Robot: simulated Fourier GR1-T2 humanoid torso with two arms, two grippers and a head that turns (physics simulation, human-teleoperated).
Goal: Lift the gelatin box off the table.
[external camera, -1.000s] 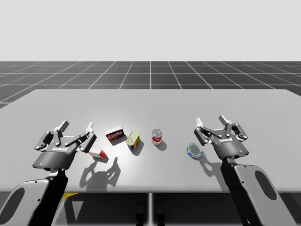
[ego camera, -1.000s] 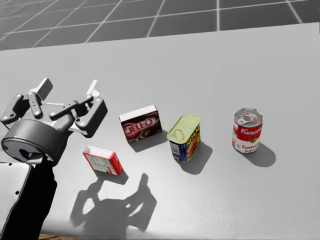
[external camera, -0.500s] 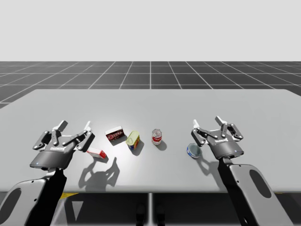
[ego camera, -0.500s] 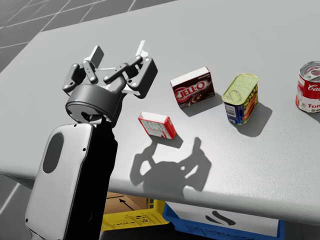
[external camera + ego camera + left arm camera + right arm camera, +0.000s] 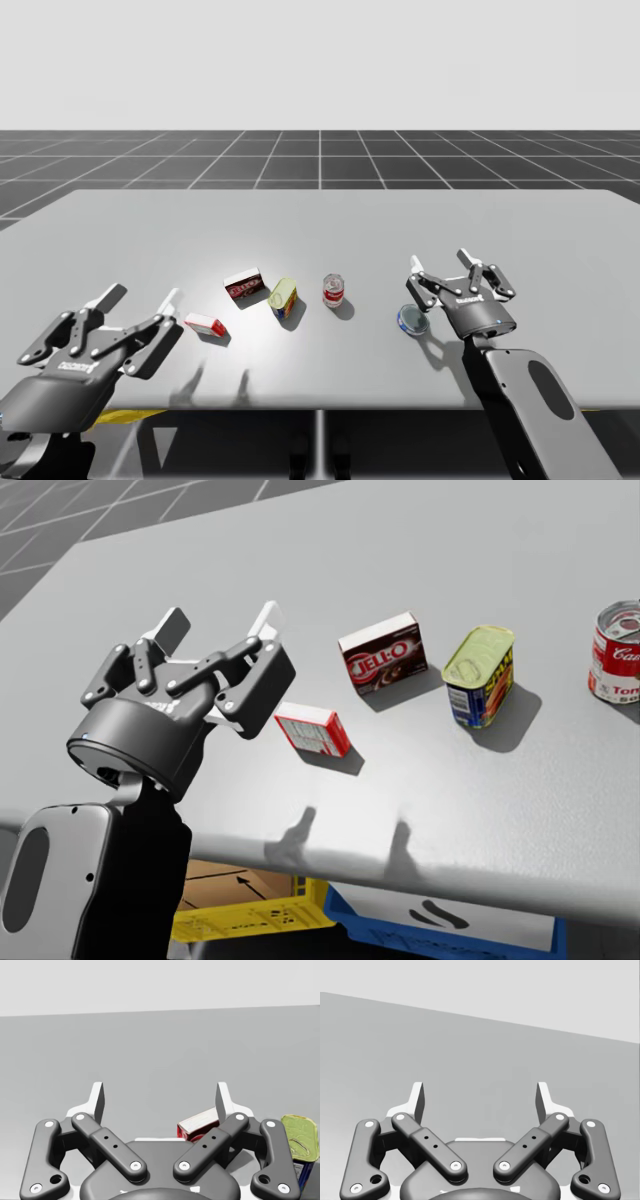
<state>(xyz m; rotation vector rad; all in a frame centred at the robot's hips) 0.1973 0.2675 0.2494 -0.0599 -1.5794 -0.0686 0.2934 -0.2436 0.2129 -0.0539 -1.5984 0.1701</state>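
Near the front edge of the desk (image 5: 320, 215), left side: the gelatin box (image 5: 312, 729), small, red and white, stands on its narrow edge. The left gripper (image 5: 220, 625) hangs just beside it, toward the desk's left end. Jaws wide, nothing between them. In the left wrist view a corner of a box shows beside one finger (image 5: 223, 1100), beyond the jaws. Contact between gripper and box: cannot tell.

Further in from the gelatin box, a dark brown box (image 5: 378, 656) stands on its long edge. Next to it is a rectangular tin (image 5: 480, 675) with a yellow lid and blue side. Beyond the tin, a red-and-white can (image 5: 617, 652) stands upright. All three sit apart from one another and from the gelatin box.

Right side of the desk: the right gripper (image 5: 442, 266) is above the surface, jaws wide and holding nothing. The right wrist view has bare desk ahead of it. A flat blue can (image 5: 412, 319) sits just beside that gripper, on the side toward the desk's middle.
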